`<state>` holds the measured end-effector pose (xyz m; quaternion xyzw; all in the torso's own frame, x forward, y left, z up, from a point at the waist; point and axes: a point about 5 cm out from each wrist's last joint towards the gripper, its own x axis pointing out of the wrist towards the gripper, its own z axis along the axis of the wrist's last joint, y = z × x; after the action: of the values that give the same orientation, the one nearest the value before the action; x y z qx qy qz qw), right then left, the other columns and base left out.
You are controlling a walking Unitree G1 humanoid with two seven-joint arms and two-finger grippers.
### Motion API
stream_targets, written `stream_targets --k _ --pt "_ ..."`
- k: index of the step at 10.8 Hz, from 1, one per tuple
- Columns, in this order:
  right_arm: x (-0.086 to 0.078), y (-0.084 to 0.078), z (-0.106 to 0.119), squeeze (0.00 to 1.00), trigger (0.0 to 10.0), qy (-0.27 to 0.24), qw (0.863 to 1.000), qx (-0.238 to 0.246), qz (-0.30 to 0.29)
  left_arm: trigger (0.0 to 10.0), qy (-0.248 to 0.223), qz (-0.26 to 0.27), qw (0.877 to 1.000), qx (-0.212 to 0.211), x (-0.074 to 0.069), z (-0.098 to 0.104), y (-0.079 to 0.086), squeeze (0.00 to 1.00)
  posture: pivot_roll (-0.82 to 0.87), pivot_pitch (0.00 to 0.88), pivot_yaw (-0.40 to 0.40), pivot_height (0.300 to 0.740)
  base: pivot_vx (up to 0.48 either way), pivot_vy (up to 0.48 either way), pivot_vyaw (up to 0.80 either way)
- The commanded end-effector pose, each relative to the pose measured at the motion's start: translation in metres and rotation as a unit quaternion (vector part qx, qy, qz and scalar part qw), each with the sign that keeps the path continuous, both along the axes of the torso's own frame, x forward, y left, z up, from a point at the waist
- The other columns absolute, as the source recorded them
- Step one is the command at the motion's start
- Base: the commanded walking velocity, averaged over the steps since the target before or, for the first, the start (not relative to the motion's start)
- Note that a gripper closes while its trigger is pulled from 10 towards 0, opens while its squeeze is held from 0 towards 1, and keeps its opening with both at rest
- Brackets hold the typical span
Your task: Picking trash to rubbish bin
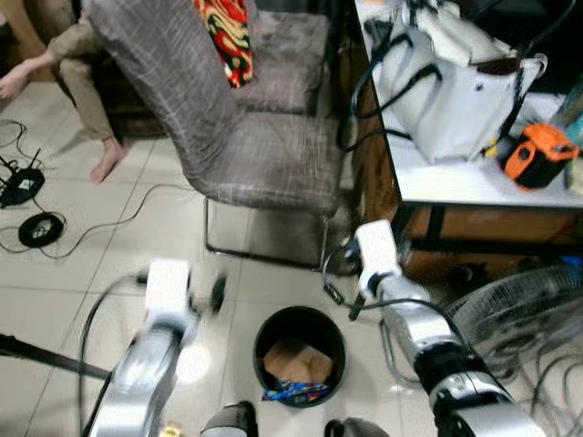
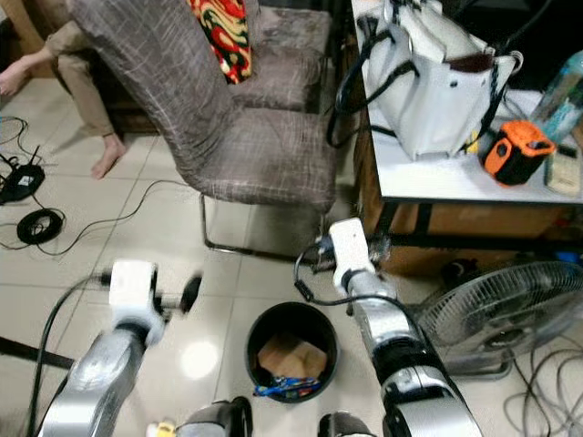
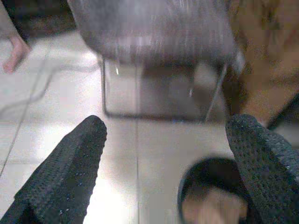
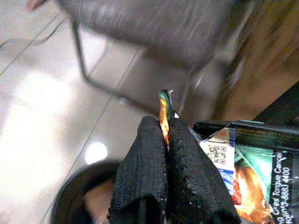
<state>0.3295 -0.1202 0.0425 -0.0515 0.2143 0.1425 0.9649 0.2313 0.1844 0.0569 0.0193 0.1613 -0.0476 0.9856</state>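
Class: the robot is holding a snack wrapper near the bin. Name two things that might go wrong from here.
1. The right gripper pinches only the snack wrapper's edge, so it may slip early.
2. The gripper sits beside the black bin, toward the chair; released now, the wrapper would likely land on the floor.

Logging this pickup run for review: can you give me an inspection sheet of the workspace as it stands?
Surface: pale tiled floor with glare spots.
Job's things: black bin on the floor, holding brown paper and a blue wrapper; snack packet pinched in the right gripper.
Clutter: grey chair; white bag and an orange device on the table.
Grippers: left gripper open, beside the bin; right gripper shut on the packet, near the bin's rim.
Cables: black coils and a lead on the floor at left; more wires by the fan.
Surroundings: a person's leg and bare foot behind the chair.
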Motion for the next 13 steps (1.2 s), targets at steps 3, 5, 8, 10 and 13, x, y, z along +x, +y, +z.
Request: stream_targets --k 3,5,8,10,13 --pt "-0.011 0.015 -0.021 0.00 10.0 0.082 0.996 0.009 0.038 10.0 0.067 -0.067 0.995 -0.003 -0.030 -0.021 0.004 0.00 0.09 0.242 0.063 0.740 0.000 0.000 0.00" --pt "-0.014 0.031 -0.025 0.00 10.0 0.115 0.991 0.027 0.068 10.0 0.112 -0.127 0.985 -0.018 -0.058 -0.028 0.006 0.00 0.13 0.264 0.085 0.740 0.000 0.000 0.00" --pt "-0.024 0.052 -0.033 0.00 10.0 0.168 0.980 0.069 0.078 10.0 0.143 -0.197 0.968 -0.057 -0.076 -0.027 -0.008 0.00 0.13 0.276 0.094 0.740 0.000 0.000 0.00" --pt "-0.029 0.063 -0.035 0.00 10.0 0.189 0.974 0.095 0.082 10.0 0.151 -0.213 0.963 -0.065 -0.079 -0.028 -0.012 0.00 0.13 0.279 0.093 0.740 0.000 0.000 0.00" --pt "-0.040 0.087 -0.040 0.00 10.0 0.218 0.967 0.112 0.073 10.0 0.163 -0.233 0.957 -0.055 -0.082 -0.029 -0.011 0.00 0.14 0.278 0.100 0.740 0.000 0.000 0.00"
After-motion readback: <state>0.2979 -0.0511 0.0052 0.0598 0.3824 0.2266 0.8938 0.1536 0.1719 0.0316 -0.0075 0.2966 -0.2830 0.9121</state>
